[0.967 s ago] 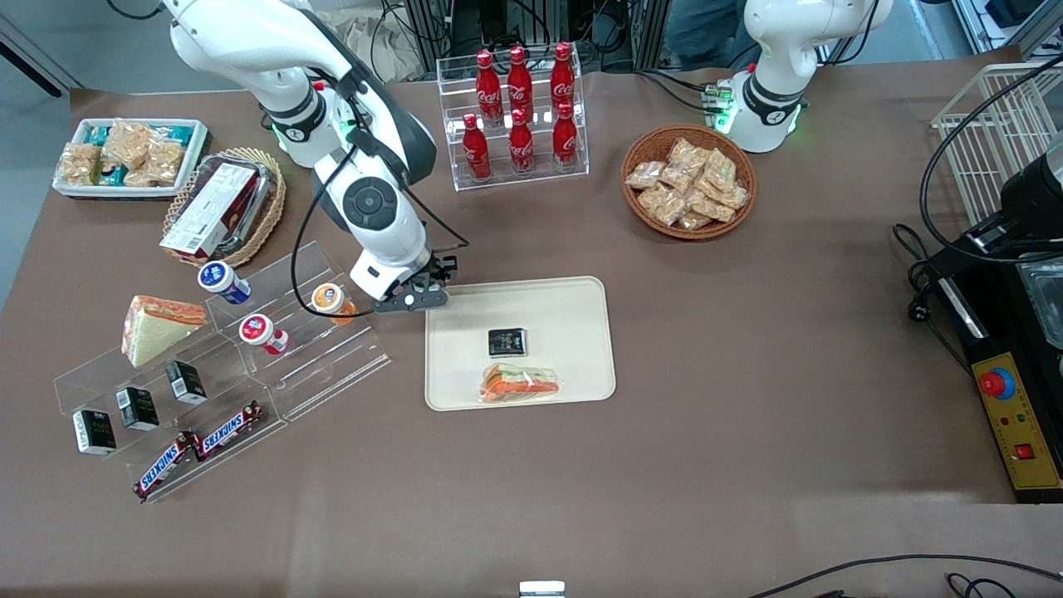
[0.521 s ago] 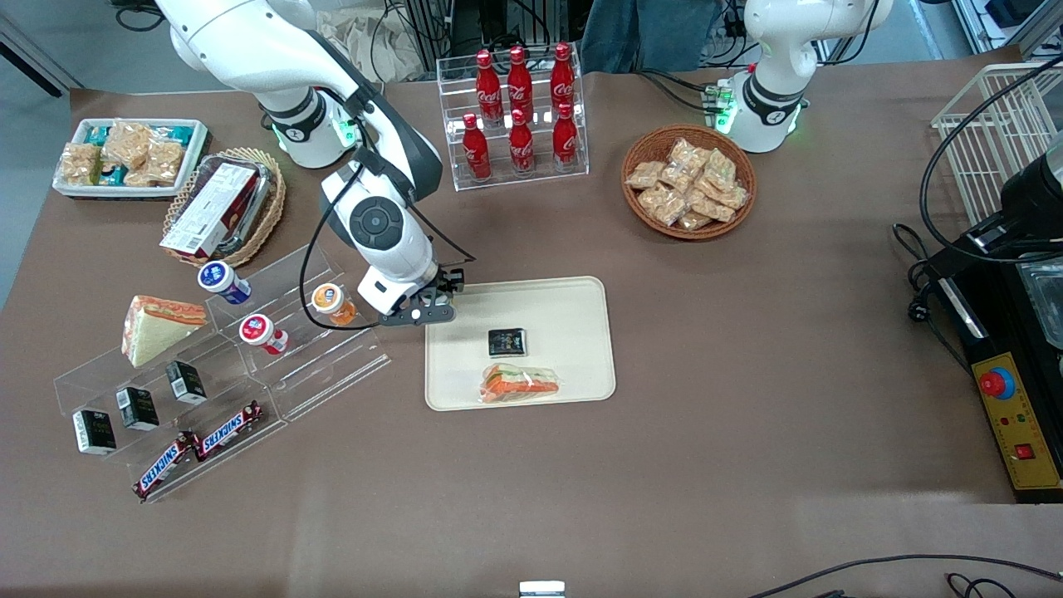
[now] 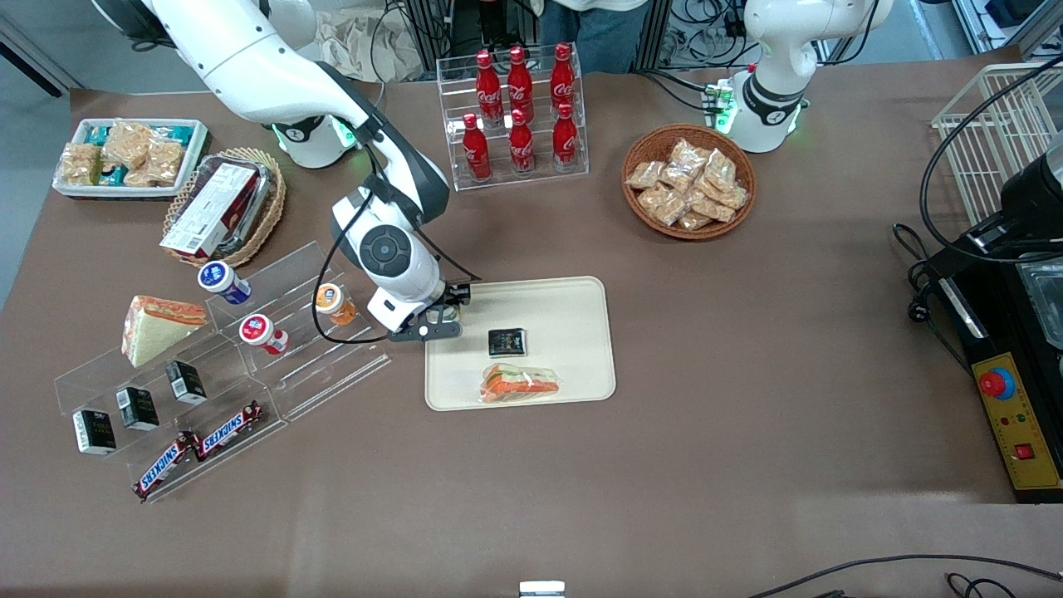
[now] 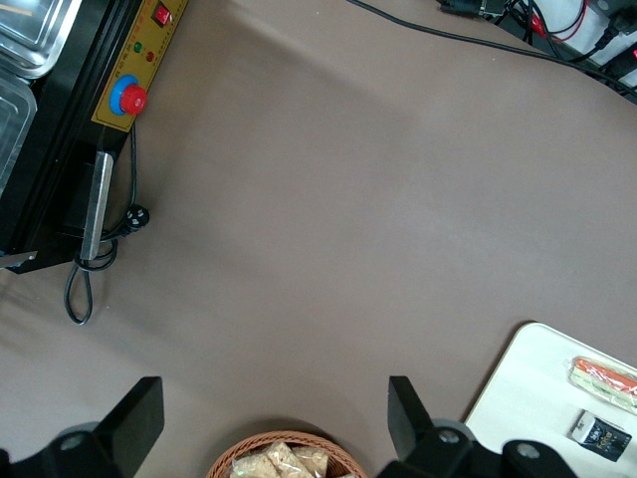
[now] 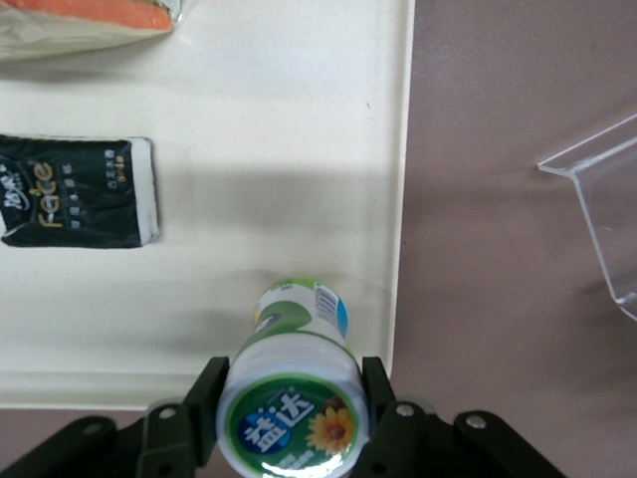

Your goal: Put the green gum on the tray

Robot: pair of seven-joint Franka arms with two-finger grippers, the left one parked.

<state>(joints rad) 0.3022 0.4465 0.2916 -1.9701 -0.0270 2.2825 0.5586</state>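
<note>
While the white right arm reaches out over the brown counter [image 3: 747, 349], its black two-finger gripper [image 3: 438, 320] hangs above the corner of the large cream-beige rectangular tray [image 3: 573, 307] that lies nearest the clear stepped acrylic display rack [image 3: 274, 349]. From the wrist camera the gripper [image 5: 291, 400] is clenched on the small cylindrical green gum bottle [image 5: 294, 398], one black finger [image 5: 204, 398] pressed against each side of its white round lid (a green label with an orange flower on top). The bottle hangs upright over the tray's [image 5: 249, 209] surface just inside its rim; I cannot tell whether its base touches the tray.

On the tray, nearer the front camera than the gripper, lies a small flat black packet with pale lettering [image 3: 507, 340], and nearer still a wrapped sandwich with orange filling [image 3: 521, 384]. Both sit apart from the bottle.

On the rack beside the tray stand an orange-bodied gum bottle [image 3: 335, 303], a red-lidded one [image 3: 262, 332] and a blue-lidded one [image 3: 222, 281]; on its lower steps are a wedge sandwich [image 3: 158, 325], three small black boxes [image 3: 137, 407] and two Snickers bars [image 3: 199, 448]. Farther from the camera, a clear rack of red cola bottles [image 3: 519, 112] stands near a round wicker basket of snack packets [image 3: 689, 183].
</note>
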